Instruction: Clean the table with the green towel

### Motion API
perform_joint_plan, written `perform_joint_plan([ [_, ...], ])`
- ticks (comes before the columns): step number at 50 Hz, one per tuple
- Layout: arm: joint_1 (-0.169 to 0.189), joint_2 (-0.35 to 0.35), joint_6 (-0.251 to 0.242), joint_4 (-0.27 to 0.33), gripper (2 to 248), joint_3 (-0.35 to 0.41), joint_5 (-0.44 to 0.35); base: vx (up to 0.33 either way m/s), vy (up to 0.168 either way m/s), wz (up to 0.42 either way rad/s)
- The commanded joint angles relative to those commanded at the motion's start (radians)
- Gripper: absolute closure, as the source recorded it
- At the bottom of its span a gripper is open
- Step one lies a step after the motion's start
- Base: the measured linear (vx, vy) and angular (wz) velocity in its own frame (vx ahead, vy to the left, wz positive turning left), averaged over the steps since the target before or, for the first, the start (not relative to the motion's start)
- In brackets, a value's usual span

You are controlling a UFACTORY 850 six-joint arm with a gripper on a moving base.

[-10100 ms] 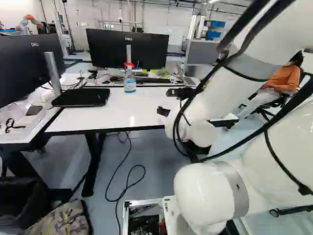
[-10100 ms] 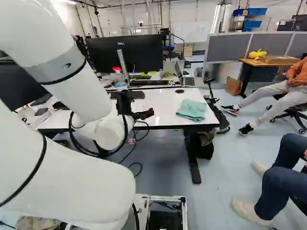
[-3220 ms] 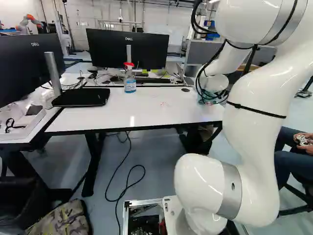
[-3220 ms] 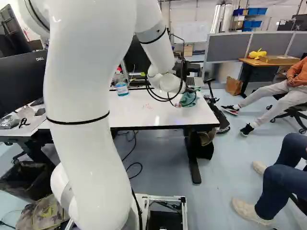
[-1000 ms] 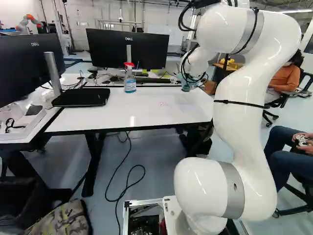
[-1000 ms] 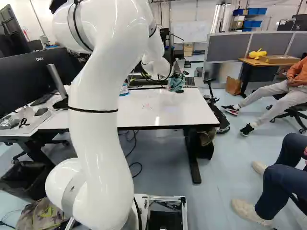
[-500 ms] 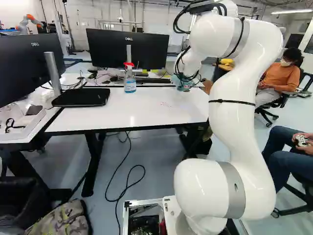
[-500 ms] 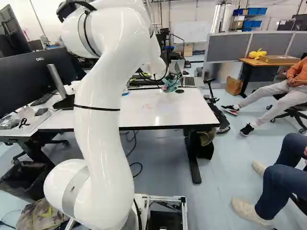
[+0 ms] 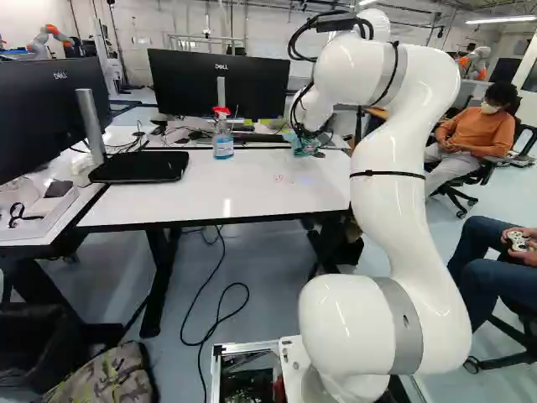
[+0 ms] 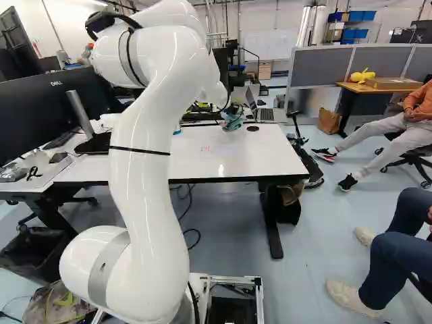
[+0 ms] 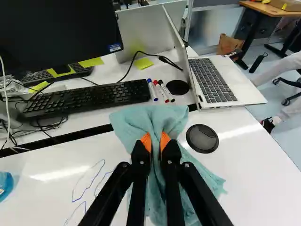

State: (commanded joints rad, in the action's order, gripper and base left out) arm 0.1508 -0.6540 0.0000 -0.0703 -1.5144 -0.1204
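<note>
My gripper [image 10: 233,109] is mostly hidden behind its own wrist and cables, near the back edge of the white table [image 10: 250,158]. From the wrist, the gripper [image 11: 155,142] is shut, its orange pads pinching a fold of the green towel [image 11: 136,117]. The towel spreads on the tabletop ahead of, under and beside the fingers, next to a round black cap. Blue pen lines [image 11: 88,186] lie on the table to one side of the towel; faint red marks [image 10: 206,149] show nearer the table's front.
A spray bottle [image 9: 222,141] stands near the table's back, left of the arm. Beyond the towel are a keyboard [image 11: 89,98], several markers [image 11: 160,90], an open laptop [image 11: 214,82] and a monitor [image 9: 220,84]. A black monitor base [image 9: 138,167] sits at the left. Another robot [image 9: 475,60] stands far back.
The arm has swung leftward, carrying the gripped towel along the back part of the table from its right side. Earlier, the towel lay alone at the table's right. The base has not moved.
</note>
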Motion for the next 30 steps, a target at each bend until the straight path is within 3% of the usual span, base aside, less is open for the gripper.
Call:
perform_joint_plan([
  [15, -0.031, -0.012, 0.000, -0.018, 209, -0.016, 0.011, 0.000, 0.000, 0.000],
  [30, -0.036, -0.031, 0.000, -0.031, 209, -0.017, 0.010, 0.000, 0.000, 0.000],
])
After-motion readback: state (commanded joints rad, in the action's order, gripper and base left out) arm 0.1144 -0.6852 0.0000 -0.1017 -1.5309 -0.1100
